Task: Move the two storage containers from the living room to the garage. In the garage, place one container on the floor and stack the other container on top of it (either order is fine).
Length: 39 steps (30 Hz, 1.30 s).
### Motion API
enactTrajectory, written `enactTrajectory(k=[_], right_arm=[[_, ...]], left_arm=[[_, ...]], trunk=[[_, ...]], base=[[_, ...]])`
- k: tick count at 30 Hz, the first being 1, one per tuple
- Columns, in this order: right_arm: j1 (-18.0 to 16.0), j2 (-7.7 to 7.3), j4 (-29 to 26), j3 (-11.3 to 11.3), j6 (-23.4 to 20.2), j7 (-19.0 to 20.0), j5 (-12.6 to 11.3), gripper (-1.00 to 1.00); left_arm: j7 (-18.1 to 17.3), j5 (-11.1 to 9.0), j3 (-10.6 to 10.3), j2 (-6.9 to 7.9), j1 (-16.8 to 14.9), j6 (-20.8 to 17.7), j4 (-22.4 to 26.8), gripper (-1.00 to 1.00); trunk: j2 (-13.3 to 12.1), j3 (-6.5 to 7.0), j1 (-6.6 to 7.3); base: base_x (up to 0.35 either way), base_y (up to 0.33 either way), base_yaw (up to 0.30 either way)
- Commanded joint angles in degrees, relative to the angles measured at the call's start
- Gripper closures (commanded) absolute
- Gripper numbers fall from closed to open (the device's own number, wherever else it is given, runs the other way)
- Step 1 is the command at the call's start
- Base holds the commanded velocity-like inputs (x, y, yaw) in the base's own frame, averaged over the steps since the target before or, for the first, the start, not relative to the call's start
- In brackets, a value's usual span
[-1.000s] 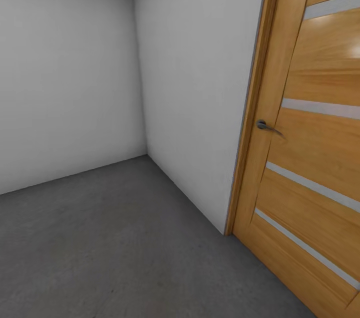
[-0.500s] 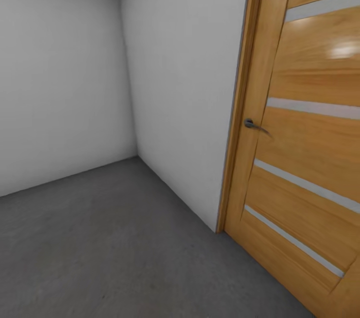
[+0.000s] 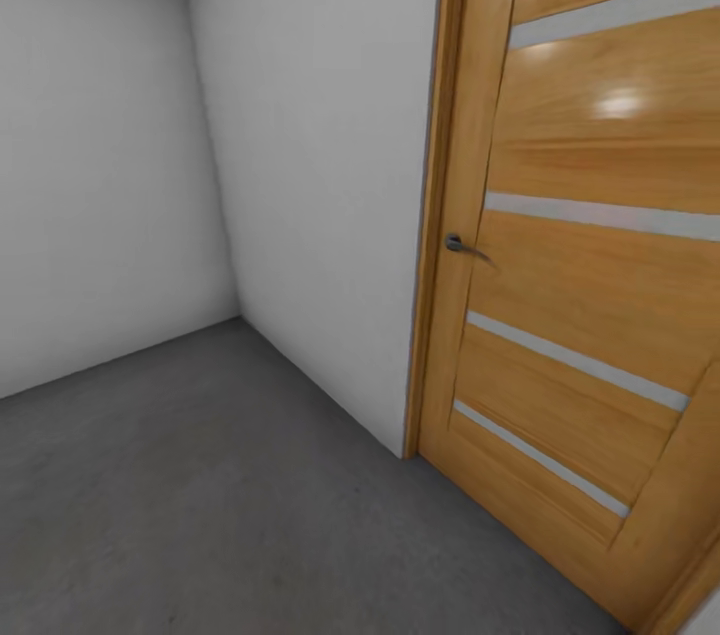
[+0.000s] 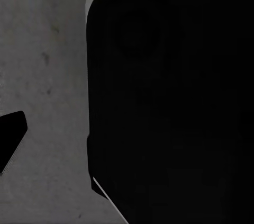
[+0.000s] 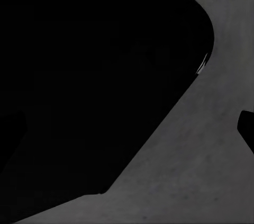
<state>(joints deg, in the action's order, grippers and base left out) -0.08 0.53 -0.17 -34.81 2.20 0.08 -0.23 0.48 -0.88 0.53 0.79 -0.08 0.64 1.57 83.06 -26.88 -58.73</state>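
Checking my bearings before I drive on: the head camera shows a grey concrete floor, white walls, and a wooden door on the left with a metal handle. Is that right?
Not quite. In the head view the wooden door stands on the right, not the left. The rest holds: grey concrete floor, white walls, and a metal handle on the door.
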Motion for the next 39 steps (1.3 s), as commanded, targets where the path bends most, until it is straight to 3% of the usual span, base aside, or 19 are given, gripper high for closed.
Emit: enactTrajectory(k=[1,7,27,39], right_arm=[[0.0,0.0,0.0,-0.1,0.2,0.0,0.0,-1.0],[0.0,0.0,0.0,0.0,0.2,0.0,0.0,-1.0],[0.0,0.04,0.0,0.0,0.2,0.0,0.0,-1.0],[0.0,0.02,0.0,0.0,0.2,0.0,0.0,-1.0]], left_arm=[[0.0,-0.1,0.1,0.0,0.0,0.1,0.0,-1.0],[0.2,-0.2,0.0,0.05,0.0,0.0,0.0,-1.0],[0.2,-0.3,0.0,0.09,0.0,0.1,0.0,-1.0],[0.2,-0.3,0.0,0.12,0.0,0.1,0.0,-1.0]], trunk=[[0.0,-0.04,0.0],[0.0,-0.04,0.0],[0.0,-0.04,0.0],[0.0,-0.04,0.0]], base=[[0.0,0.0,-0.245],[0.213,0.0,-0.188],[0.321,0.0,-0.011],[0.322,0.0,-0.216]])
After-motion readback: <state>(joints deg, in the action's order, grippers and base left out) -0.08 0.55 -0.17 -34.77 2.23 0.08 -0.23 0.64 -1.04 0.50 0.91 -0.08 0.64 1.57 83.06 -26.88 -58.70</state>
